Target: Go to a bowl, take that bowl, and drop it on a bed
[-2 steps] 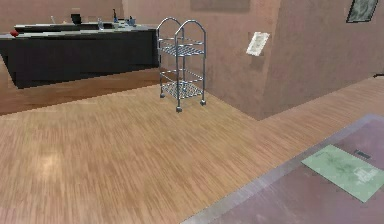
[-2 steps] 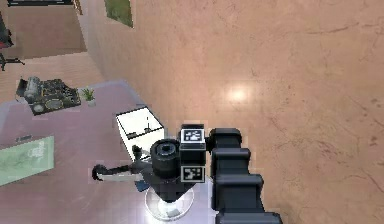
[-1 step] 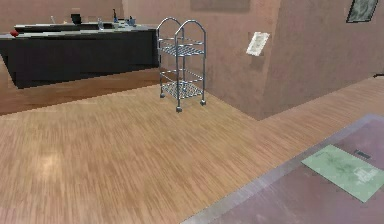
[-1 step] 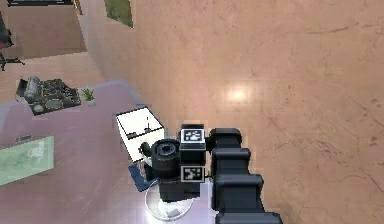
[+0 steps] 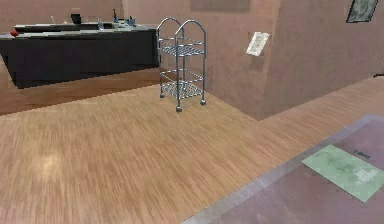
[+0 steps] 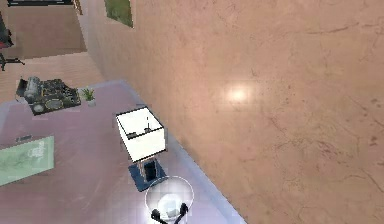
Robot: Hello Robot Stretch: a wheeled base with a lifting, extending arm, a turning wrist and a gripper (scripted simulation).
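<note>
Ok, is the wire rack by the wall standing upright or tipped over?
Upright: the wire rack stands on its feet on the wood floor, posts vertical and shelves level.

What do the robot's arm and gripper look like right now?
Little can be told. Low in the arm side view, small black curved parts show at a clear round bowl; they may be the gripper. Fingers, white marker squares and cables cannot be made out.

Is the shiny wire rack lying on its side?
No, the wire rack stands upright on the wooden floor, next to the wall.
</note>
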